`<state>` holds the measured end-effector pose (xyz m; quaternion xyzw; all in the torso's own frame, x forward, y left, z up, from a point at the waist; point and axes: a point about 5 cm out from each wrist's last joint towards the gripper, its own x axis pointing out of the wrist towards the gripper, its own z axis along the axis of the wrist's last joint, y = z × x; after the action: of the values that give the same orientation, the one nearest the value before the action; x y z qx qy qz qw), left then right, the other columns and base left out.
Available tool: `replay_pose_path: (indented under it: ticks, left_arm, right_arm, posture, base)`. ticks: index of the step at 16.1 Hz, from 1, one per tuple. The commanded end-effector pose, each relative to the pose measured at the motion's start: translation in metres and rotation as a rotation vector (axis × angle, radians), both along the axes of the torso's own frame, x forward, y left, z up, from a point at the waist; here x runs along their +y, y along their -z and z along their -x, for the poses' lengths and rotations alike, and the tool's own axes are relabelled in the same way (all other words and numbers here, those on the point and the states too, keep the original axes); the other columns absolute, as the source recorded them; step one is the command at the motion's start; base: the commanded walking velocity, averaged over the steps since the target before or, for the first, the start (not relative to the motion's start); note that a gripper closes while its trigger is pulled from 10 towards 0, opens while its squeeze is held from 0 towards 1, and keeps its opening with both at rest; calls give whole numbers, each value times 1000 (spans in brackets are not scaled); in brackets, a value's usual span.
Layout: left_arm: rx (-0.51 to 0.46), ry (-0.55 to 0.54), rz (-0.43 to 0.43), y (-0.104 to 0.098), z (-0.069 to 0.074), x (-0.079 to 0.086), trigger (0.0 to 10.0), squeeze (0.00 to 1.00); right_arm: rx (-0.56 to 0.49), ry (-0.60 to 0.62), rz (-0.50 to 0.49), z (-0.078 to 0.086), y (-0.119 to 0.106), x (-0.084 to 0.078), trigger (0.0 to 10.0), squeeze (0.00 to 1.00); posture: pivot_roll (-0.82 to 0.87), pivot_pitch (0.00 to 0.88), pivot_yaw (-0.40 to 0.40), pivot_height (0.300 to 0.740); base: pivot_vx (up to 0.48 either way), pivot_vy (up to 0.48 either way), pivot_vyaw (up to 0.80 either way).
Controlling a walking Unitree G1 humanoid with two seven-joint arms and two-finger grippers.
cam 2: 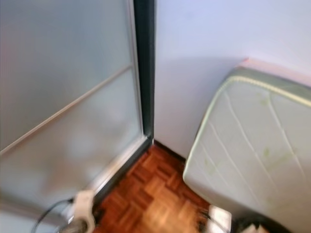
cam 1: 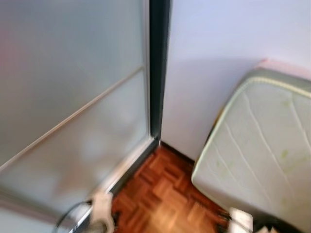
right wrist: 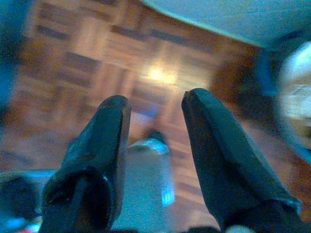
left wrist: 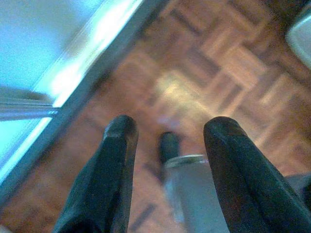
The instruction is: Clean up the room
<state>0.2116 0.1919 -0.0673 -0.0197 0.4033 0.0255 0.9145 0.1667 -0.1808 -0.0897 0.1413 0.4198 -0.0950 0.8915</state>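
The head views are blurred and face a room corner. A white quilted mattress (cam 1: pixel 262 145) lies at the right, against the wall. My left gripper (left wrist: pixel 167 136) hangs open above the parquet floor (left wrist: pixel 218 63), with nothing between its fingers. My right gripper (right wrist: pixel 153 114) is open too, over the same floor beside the mattress edge (right wrist: pixel 218 14). Part of my own silver leg (left wrist: pixel 194 194) shows between the left gripper's fingers. The cream-coloured tip of my left arm (cam 1: pixel 101 208) pokes into the bottom of the left eye view.
A frosted glass sliding door (cam 1: pixel 73 97) with a dark frame (cam 1: pixel 158 68) takes up the left side. A pale wall (cam 1: pixel 218 48) stands behind the mattress. Parquet (cam 1: pixel 160 194) runs between door track and mattress. A black cable (cam 1: pixel 68 218) loops at the bottom left.
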Motion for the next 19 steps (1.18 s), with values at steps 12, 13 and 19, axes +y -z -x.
replay_pose_path:
  ticks: [12, 13, 19]
  left_arm:
    - [22, 32, 8, 3, 2, -7, 10000, 0]
    - [22, 33, 7, 3, 2, -7, 10000, 0]
    - [25, 49, -6, 2, 1, -6, 10000, 0]
  right_arm:
    - [65, 3, 33, 13, 5, -12, 10000, 0]
    - [64, 2, 34, 13, 5, -12, 10000, 0]
    - [68, 5, 34, 12, 5, -12, 10000, 0]
  posture:
    - [44, 113, 17, 740]
    - [45, 113, 17, 740]
    - [49, 119, 11, 740]
  base:
    - [168, 0, -378]
    - [0, 0, -750]
    - [0, 0, -747]
